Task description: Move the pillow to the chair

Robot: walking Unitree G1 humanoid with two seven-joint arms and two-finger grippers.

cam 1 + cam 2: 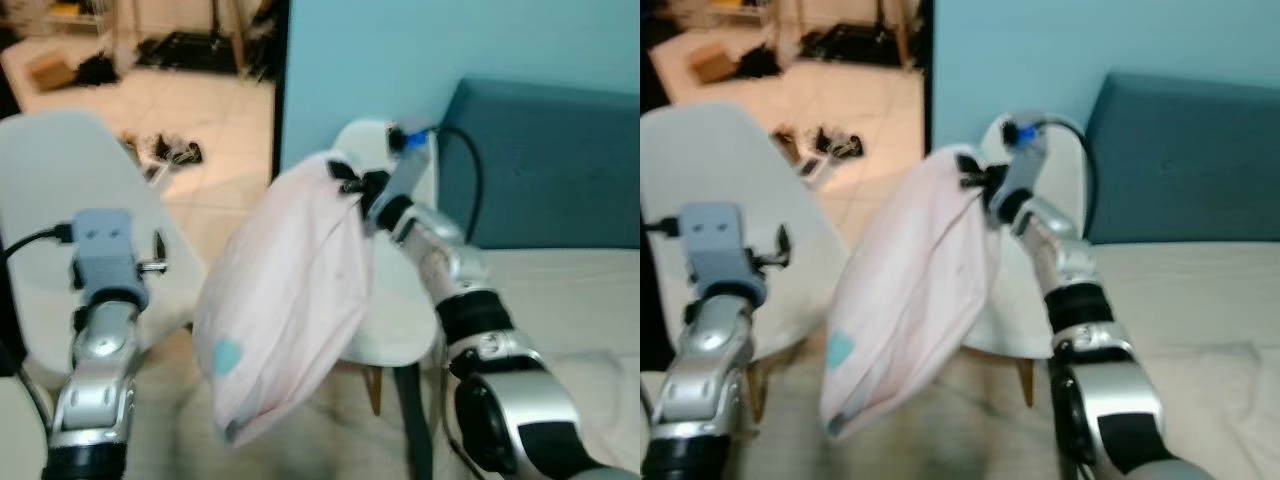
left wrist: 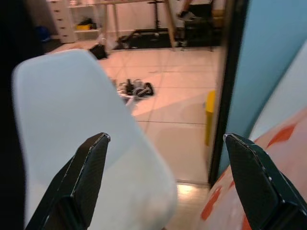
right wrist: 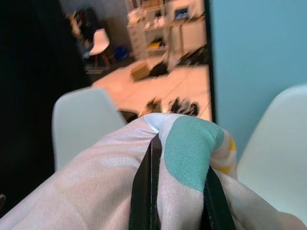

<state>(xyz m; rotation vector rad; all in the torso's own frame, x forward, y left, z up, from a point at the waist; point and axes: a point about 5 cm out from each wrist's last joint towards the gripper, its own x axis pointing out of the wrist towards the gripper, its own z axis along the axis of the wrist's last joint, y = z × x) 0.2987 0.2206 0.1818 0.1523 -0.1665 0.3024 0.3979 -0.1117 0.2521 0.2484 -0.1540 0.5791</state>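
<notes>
Here the right gripper (image 1: 352, 182), arm raised and outstretched, pinches the soft pale-pink pillow (image 1: 285, 300) by its top corner; it hangs limp between two smooth white chairs (image 1: 70, 210). The left gripper (image 2: 165, 184) hovers spread wide, empty.
</notes>
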